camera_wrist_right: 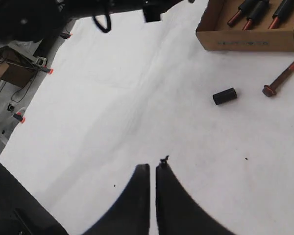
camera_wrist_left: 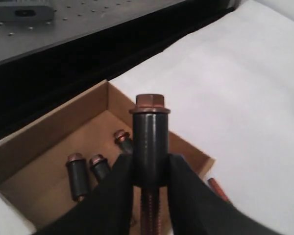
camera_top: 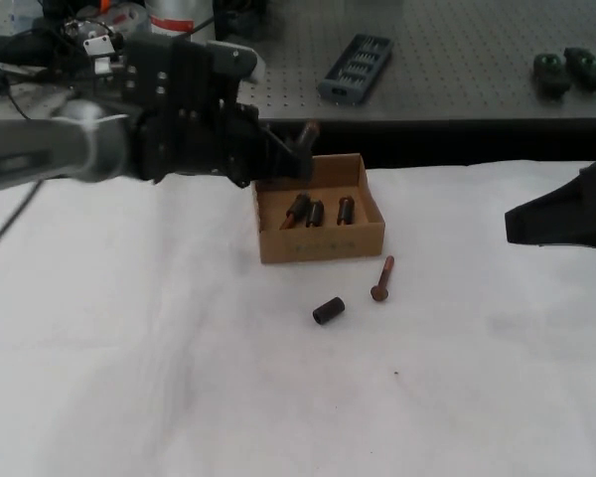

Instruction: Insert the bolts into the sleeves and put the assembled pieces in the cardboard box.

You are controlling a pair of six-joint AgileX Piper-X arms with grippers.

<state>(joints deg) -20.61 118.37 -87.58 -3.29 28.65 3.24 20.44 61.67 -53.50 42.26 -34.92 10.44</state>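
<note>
Cardboard box (camera_top: pixel 323 245) on white cloth (camera_top: pixel 179 378)

In the high view the left arm (camera_top: pixel 179 129) covers the 10 o'clock corner of the cardboard box (camera_top: pixel 323 243). It also hides all but the upper end of the assembled piece (camera_top: pixel 309 129) in its jaws. The right arm (camera_top: pixel 566 219), at 3 o'clock, is cut by the picture's edge.

In the left wrist view the sleeve's (camera_wrist_left: pixel 148 147) lower end shows between the fingers, and one masks most of the loose bolt (camera_wrist_left: pixel 216 188).

In the right wrist view the three boxed pieces (camera_wrist_right: pixel 257 10) are cropped. A dark speck (camera_wrist_right: pixel 163 159) on the tabletop (camera_wrist_right: pixel 137 98) is too small to name.
</note>
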